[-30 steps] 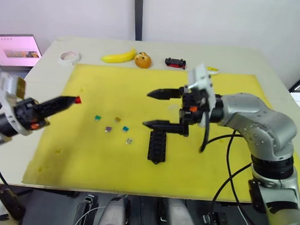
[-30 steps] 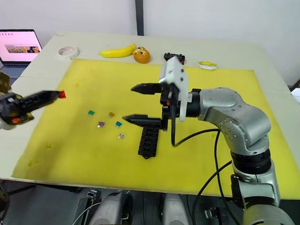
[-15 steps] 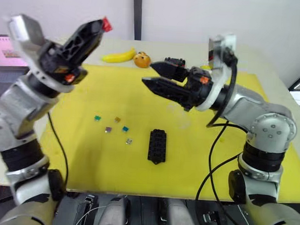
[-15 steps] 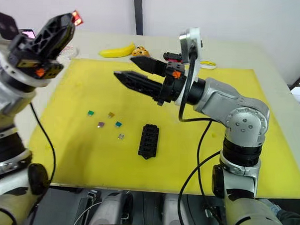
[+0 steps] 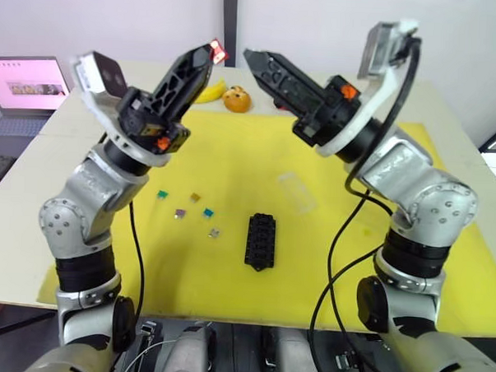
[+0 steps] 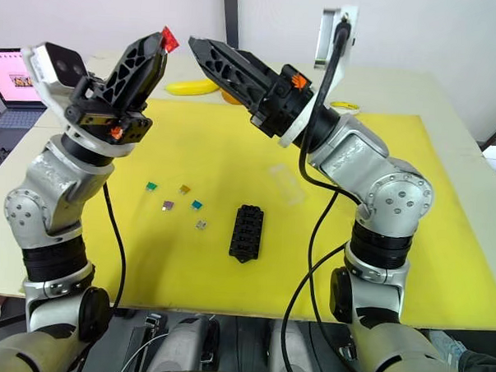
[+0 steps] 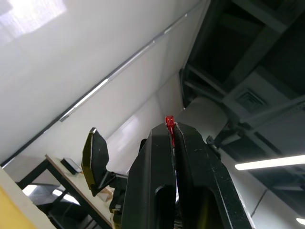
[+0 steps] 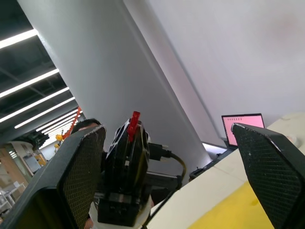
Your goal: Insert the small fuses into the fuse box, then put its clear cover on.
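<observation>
Yellow mat (image 5: 368,265), banana (image 5: 198,92), laptop (image 5: 26,82)

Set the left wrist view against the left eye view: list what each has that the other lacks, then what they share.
Left wrist view alone: ceiling beams and a strip light overhead.

Left eye view alone: the fuse box, the clear cover, five loose fuses, plus the banana and laptop.

Both: the left gripper shut on the red fuse, and the right gripper close by, open.
</observation>
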